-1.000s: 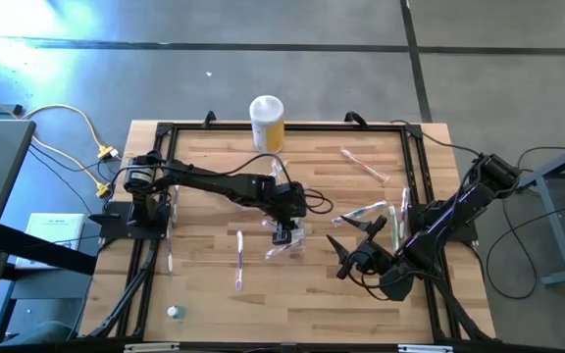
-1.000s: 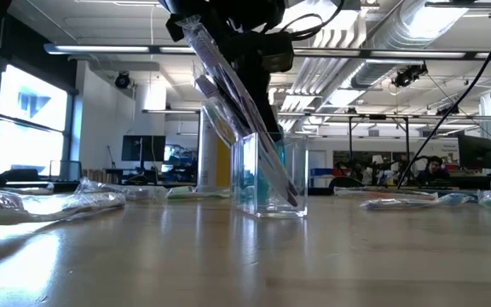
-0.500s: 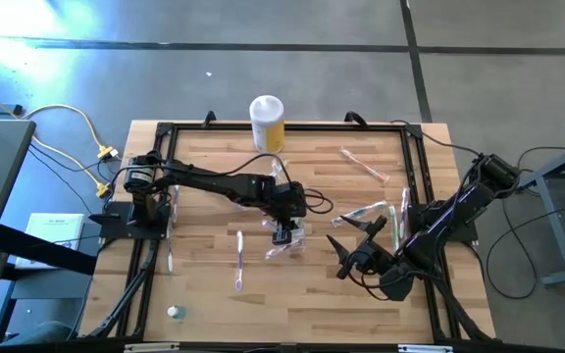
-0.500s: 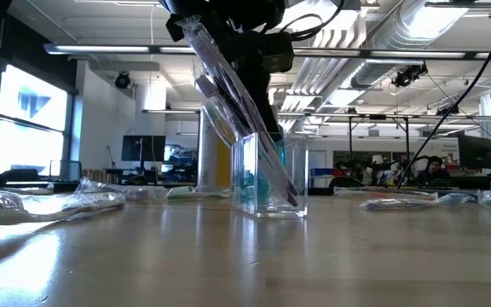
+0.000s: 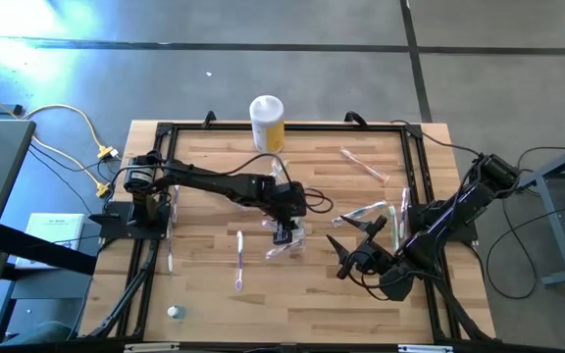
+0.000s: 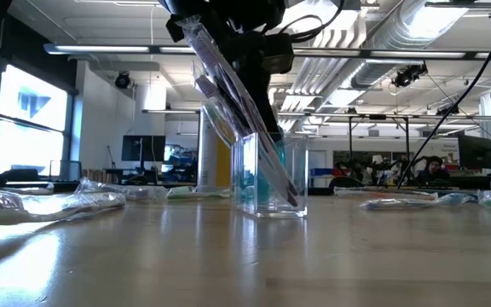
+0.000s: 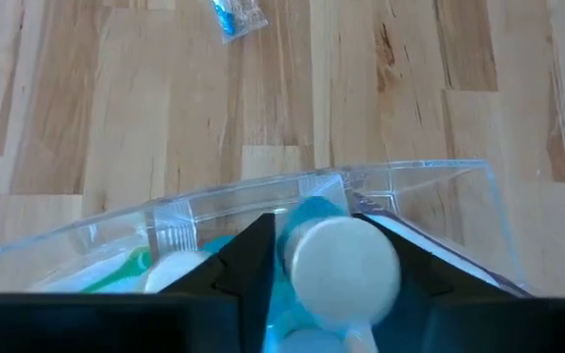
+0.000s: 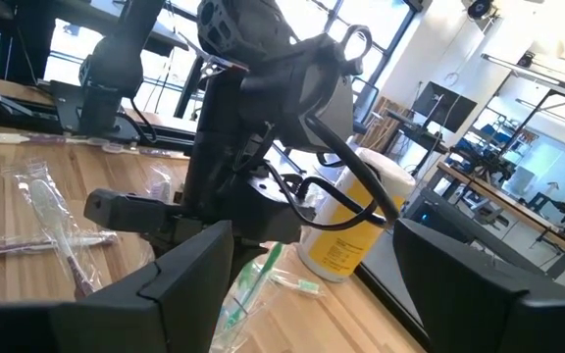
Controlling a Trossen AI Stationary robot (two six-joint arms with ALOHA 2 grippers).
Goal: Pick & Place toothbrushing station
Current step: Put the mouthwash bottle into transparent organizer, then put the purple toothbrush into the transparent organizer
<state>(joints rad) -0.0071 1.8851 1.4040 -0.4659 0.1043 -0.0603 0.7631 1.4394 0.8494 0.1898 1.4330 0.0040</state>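
Midway through the job, the left gripper [image 5: 283, 235] is hanging directly over the clear plastic cup [image 6: 271, 175] near the middle of the counter [image 5: 204, 294], its jaws sitting on either side of the white cap of a teal bottle that is standing slanted in the cup; whether they are pinching it or letting go cannot be told. Several brushes are already leaning together inside the cup, so part of the loading appears done. More are lying loose on the wood: a purple-accented toothbrush [image 5: 239, 260] just in front of the cup, a wrapped pair [image 5: 364, 165] toward the far right corner, and a few [image 5: 397, 218] beside the right arm. Those are waiting to be gathered, which suggests roughly half the work is left. The right gripper [image 5: 346, 257] is idling raised at the cup's right, jaws spread wide and empty. A yellow canister [image 5: 267, 123] with a white lid is standing at the far edge. Dark print is showing on its label, but no word can be read.
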